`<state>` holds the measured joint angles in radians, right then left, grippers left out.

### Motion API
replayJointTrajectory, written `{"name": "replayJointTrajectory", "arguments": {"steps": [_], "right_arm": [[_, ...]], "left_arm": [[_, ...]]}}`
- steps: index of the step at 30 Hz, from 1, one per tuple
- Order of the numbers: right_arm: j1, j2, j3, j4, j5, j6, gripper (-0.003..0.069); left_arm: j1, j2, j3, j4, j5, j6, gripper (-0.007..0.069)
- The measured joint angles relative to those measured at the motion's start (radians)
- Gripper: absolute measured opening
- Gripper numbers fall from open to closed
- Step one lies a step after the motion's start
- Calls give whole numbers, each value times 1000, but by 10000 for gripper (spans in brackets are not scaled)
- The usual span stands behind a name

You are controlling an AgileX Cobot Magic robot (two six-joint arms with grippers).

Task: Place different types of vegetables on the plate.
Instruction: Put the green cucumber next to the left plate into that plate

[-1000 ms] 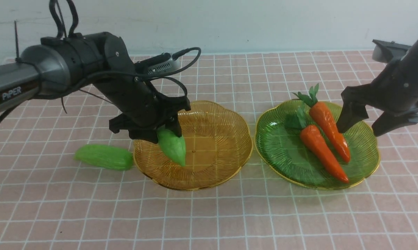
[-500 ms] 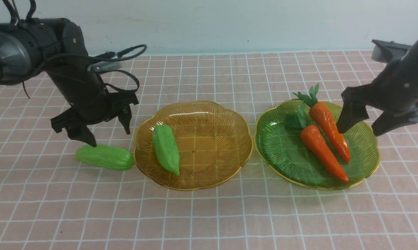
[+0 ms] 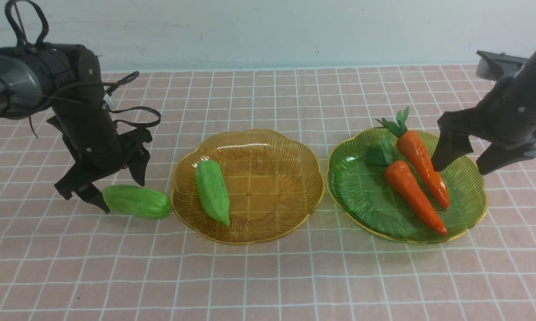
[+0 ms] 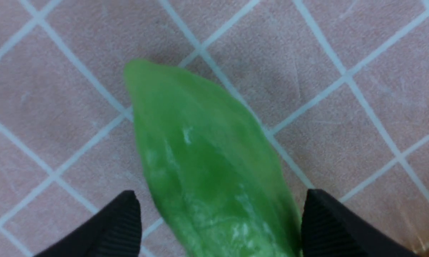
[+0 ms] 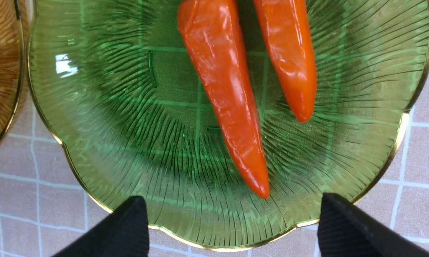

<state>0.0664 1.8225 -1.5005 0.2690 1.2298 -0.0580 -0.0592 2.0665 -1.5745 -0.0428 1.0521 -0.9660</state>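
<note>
Left gripper [image 3: 121, 192], jaws spread, is positioned at the outer green gourd [image 3: 137, 201], which lies on the table [image 3: 268, 281] beside the amber plate [image 3: 272, 183]. Inner green gourd [image 3: 212, 191] rests inside that plate. Two orange carrots [image 3: 417, 196] occupy the green plate [image 3: 361, 196]; the right gripper [image 3: 459, 166], likewise spread, is above its rim.

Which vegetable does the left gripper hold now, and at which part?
None: the left gripper is open around the smooth green toy gourd, not gripping it.

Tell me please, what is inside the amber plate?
One green gourd lies inside the amber plate. The plate's surface directly beneath the gourd is covered and cannot be seen.
</note>
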Motion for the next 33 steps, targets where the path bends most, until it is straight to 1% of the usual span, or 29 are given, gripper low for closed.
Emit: {"name": "replayJointTrajectory", "arguments": {"steps": [4,8,11,14,15,16,19,21,24,25,27,31,33], "right_arm": [[0,0,0,0,0,0,580],[0,0,0,6,0,-3,580],[0,0,0,7,0,-4,580],[0,0,0,12,0,-4,580],[0,0,0,14,0,-2,580],[0,0,0,15,0,-2,580],[0,0,0,17,0,-3,580],[0,0,0,17,0,-3,580],[0,-7,0,17,0,-4,580],[0,-13,0,17,0,-4,580],[0,-19,0,17,0,-4,580],[0,-28,2,17,0,-12,579],[0,-41,5,2,1,-21,579]], "left_arm": [[0,25,-2,5,-16,8,546],[-10,52,-2,50,-3,52,542],[-23,73,-2,93,17,112,501],[-35,74,-3,126,31,188,407],[-37,67,-3,132,46,247,360],[-37,63,-3,132,51,288,344],[-37,16,-21,136,65,434,305],[-40,-19,-55,120,91,529,302],[-49,-37,-86,102,119,571,303],[-82,-49,-143,65,148,610,303],[-135,-42,-187,43,143,636,303],[-251,-3,-245,30,76,636,304],[-291,22,-255,34,33,628,308]]}}
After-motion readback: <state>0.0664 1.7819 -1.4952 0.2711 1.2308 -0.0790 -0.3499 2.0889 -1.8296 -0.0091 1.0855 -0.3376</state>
